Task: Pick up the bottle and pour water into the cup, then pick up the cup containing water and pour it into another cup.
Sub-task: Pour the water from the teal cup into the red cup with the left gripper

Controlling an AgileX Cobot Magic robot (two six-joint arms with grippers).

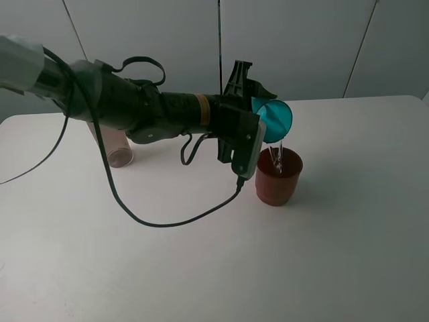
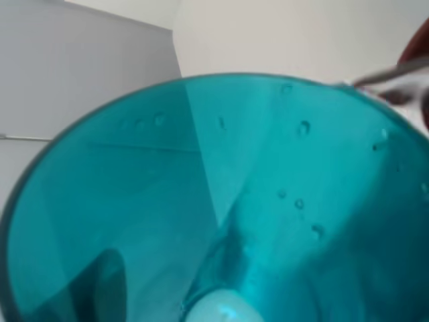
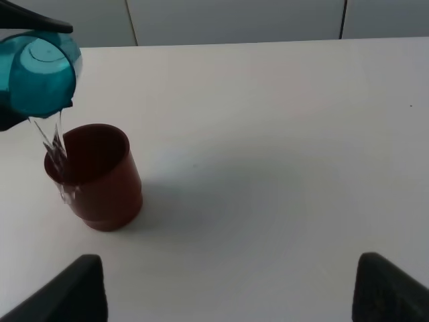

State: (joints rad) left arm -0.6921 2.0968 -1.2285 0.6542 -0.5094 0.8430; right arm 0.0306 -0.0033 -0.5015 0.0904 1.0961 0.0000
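The teal cup (image 1: 273, 119) is tipped on its side above the red cup (image 1: 278, 176), with my left gripper (image 1: 260, 102) shut on it. A thin stream of water (image 1: 278, 153) falls from its rim into the red cup. In the left wrist view the teal cup (image 2: 201, 201) fills the frame, with droplets on its wall. The right wrist view shows the teal cup (image 3: 39, 72) pouring into the red cup (image 3: 99, 176), and my right gripper (image 3: 228, 263) open and empty, well short of both. The bottle (image 1: 119, 147) stands at the back left, partly hidden by the left arm.
The white table (image 1: 335, 255) stretches around the cups. A black cable (image 1: 154, 221) from the left arm loops over the table in front of the bottle. Grey wall panels stand behind the table's far edge.
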